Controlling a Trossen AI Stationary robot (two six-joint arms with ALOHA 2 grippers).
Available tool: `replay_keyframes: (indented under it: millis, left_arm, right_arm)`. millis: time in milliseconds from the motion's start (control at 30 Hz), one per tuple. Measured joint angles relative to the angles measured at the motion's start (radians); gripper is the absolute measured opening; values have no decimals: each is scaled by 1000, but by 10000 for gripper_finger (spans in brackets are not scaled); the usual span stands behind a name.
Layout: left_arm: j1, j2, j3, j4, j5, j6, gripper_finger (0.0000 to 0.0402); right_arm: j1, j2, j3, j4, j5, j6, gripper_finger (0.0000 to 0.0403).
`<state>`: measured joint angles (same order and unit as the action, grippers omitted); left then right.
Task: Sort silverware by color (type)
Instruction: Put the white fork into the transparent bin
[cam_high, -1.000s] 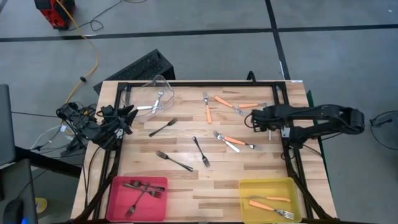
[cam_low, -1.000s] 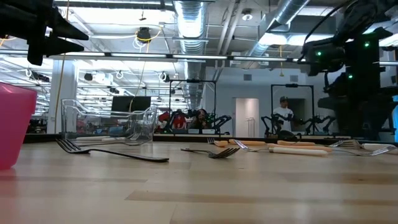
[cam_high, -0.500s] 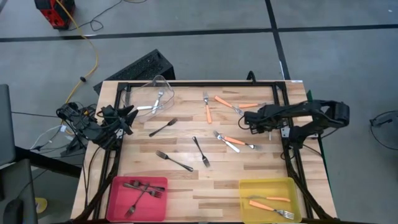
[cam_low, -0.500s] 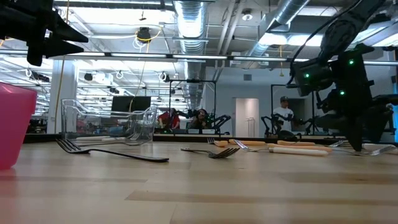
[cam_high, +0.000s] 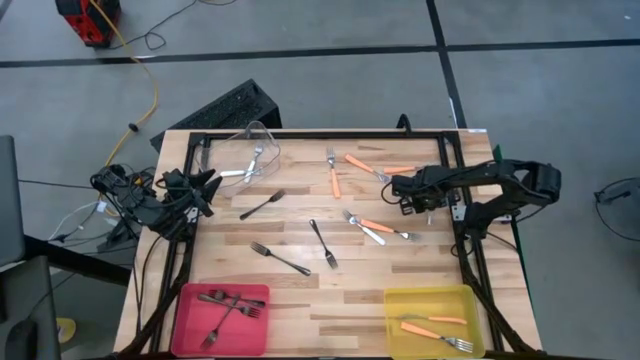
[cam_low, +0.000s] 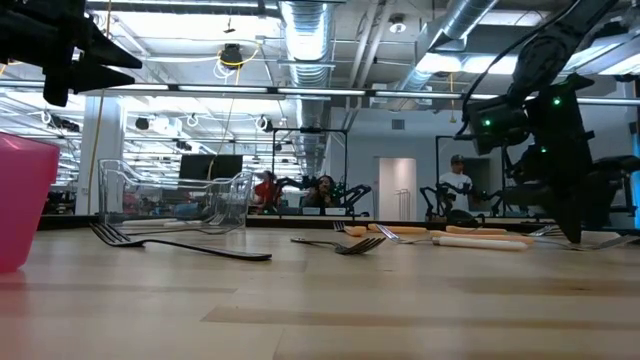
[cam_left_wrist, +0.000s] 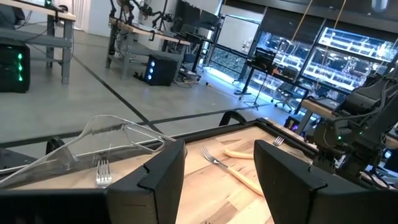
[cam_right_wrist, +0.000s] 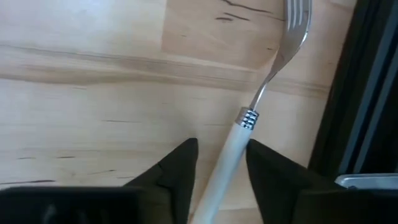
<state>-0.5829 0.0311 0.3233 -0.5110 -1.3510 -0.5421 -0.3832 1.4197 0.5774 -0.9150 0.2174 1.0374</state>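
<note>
Since the earlier frame the right arm has drawn in from the table's right edge and lowered, so that the right gripper (cam_high: 408, 193) now sits low over the far-right cluster of forks; the left gripper (cam_high: 205, 190) has not moved from the left edge, jaws partly open beside the tipped clear bin (cam_high: 252, 153). This change suggests a pick is beginning.

Left to right in the high view: the pink bin (cam_high: 222, 318) holds dark forks; more dark forks (cam_high: 280, 259) lie loose at mid-table; orange-handled forks (cam_high: 334, 172) lie at the far centre and right; the yellow bin (cam_high: 433, 320) already holds two orange-handled ones.

The right wrist view alone shows the target: a pale-handled fork (cam_right_wrist: 249, 134) lies on the wood with its handle between the two fingers (cam_right_wrist: 177, 168), which straddle it half-closed, apparently not yet pinching it. The high view hides this contact under the gripper. The low view shows only that the right gripper (cam_low: 572, 236) reaches table level.
</note>
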Motion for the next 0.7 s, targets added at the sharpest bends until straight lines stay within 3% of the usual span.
replay_keyframes:
  millis: [367, 700]
  left_arm:
    - [0, 0, 0, 0, 0, 0, 178]
    - [0, 0, 0, -7, 7, -2, 178]
  right_arm:
    - [1, -1, 0, 26, -11, 0, 76]
    - [48, -7, 10, 26, 37, 13, 60]
